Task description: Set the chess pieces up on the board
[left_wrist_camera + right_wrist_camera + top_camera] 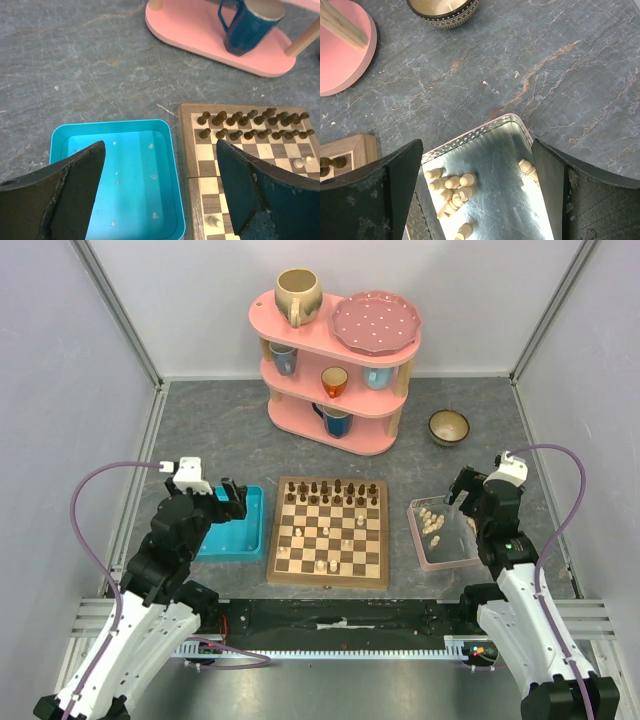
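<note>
The tiny pale cream wooden chess pieces (452, 186) are looking light, hard and roll-prone; pinching one across its body is seeming wisest. Both arms' jaws are gaping wide, holding nothing.

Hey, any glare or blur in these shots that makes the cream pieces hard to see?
Right wrist view: glare brightens the clear tray floor, paling the cream pieces on it; fingers soft. Left wrist view: even light, board sharp, fingers blurred. Top view: even light, soft shadows, pieces tiny.
</note>
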